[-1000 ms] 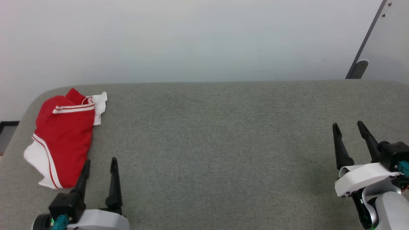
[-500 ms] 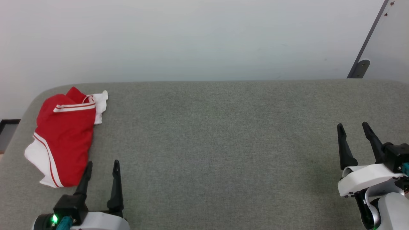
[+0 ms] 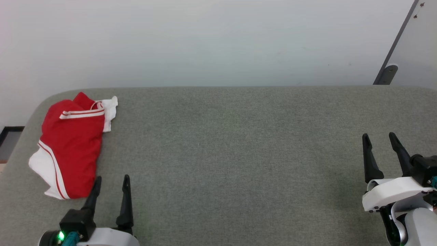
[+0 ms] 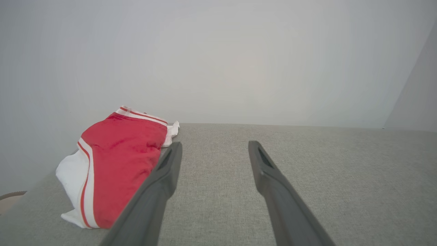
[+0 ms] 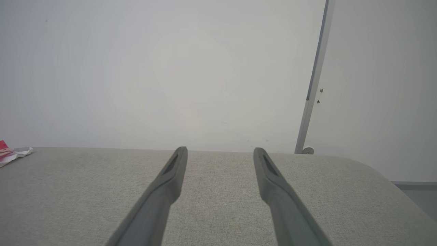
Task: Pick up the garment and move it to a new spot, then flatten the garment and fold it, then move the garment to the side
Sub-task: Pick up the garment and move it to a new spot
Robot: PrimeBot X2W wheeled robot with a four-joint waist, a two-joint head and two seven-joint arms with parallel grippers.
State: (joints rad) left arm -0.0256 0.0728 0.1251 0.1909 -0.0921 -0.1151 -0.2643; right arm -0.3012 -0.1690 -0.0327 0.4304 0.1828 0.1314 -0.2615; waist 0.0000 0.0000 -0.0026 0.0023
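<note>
The garment (image 3: pixel 70 147) lies folded into a compact red bundle with white sleeve edges and striped trim near the left end of the grey table (image 3: pixel 232 153); its chest lettering is hidden. In the left wrist view the garment (image 4: pixel 116 160) sits just left of my left finger. My left gripper (image 3: pixel 112 179) is open at the lower left, its fingertips just beside the bundle's near right corner, holding nothing. My right gripper (image 3: pixel 379 136) is open at the far right over bare table. A sliver of the garment (image 5: pixel 10 153) peeks in at the right wrist view's left edge.
A pale wall (image 3: pixel 205 41) runs behind the table. A grey metal post with a round foot (image 3: pixel 391 71) leans at the back right. The table's rounded left edge drops to a dark floor patch (image 3: pixel 8 143).
Both grippers have barely moved. The whole picture has shifted slightly rightward, so the camera moved. The garment lies as before.
</note>
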